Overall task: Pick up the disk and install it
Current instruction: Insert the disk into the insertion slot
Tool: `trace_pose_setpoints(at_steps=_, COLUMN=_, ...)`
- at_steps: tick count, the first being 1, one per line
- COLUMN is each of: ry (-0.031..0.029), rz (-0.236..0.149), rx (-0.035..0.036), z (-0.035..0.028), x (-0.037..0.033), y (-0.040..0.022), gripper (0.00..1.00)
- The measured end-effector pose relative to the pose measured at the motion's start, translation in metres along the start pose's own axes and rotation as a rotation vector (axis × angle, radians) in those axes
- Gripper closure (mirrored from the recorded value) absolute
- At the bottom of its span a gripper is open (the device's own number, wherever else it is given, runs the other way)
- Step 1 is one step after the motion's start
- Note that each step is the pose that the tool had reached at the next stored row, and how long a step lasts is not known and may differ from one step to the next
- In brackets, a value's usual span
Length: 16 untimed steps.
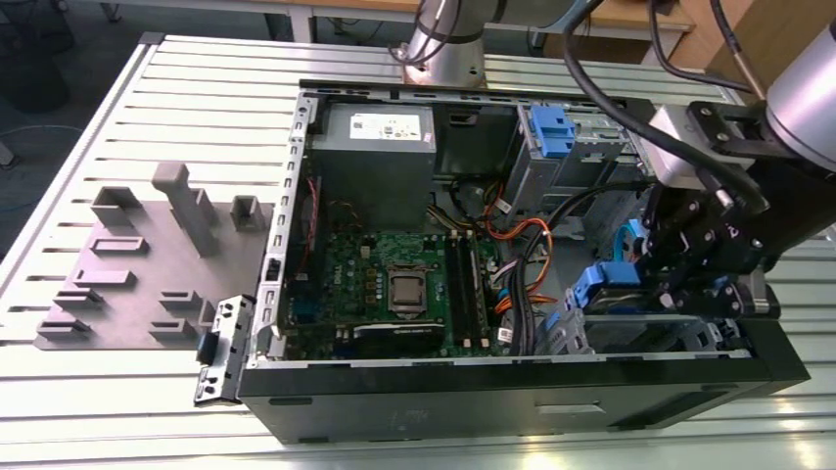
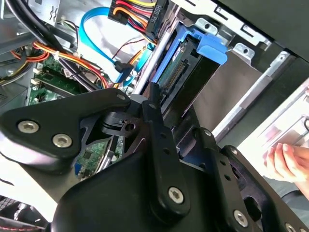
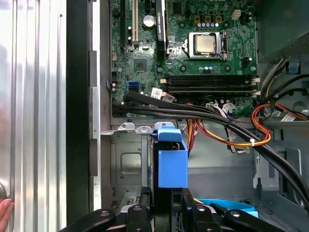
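Disk first: the flat, silver-grey metal disk (image 3: 172,166) with blue plastic rails hangs edge-on at the mouth of the grey sheet-metal drive cage (image 3: 126,164), in a corner of the open black computer case (image 1: 523,397) near the green motherboard (image 3: 193,43). It seems not yet seated. The black metal claw (image 3: 166,200) pinches it from two opposite sides. I judge the disk stiff, dense for its size and sensitive to knocks. Its rails probably flex, and the connector edge (image 2: 179,72) is best left untouched, so the firm metal body seems the soundest hold.
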State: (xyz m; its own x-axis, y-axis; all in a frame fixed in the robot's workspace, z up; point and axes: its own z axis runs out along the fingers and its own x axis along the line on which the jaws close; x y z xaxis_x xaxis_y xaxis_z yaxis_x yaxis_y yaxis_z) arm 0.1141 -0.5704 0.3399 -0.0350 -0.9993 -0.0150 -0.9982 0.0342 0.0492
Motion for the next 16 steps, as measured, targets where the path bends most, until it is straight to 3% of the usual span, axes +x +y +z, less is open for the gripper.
trace_pose_setpoints(at_steps=2, ry=-0.0002, rz=0.0, rx=-0.0003, z=0.003, x=0.0, y=-0.0002, gripper=0.65)
trace_pose_setpoints(at_steps=8, ry=0.0001, rz=0.0, rx=-0.0003, z=0.0034, x=0.0, y=-0.0002, gripper=0.65)
trace_pose_setpoints(at_steps=10, ry=0.0002, rz=0.0, rx=-0.0003, z=0.0034, x=0.0001, y=-0.0002, gripper=0.64)
trace_pose_setpoints(at_steps=11, ry=0.0002, rz=0.0, rx=-0.0003, z=0.0034, x=0.0001, y=-0.0002, gripper=0.58)
trace_pose_setpoints(at_steps=14, ry=0.0002, rz=0.0, rx=-0.0003, z=0.0034, x=0.0, y=-0.0002, gripper=0.58)
trace_pose_setpoints(at_steps=16, ry=-0.0006, rz=-0.001, rx=0.0041, z=0.0041, x=0.0, y=0.0003, gripper=0.58)
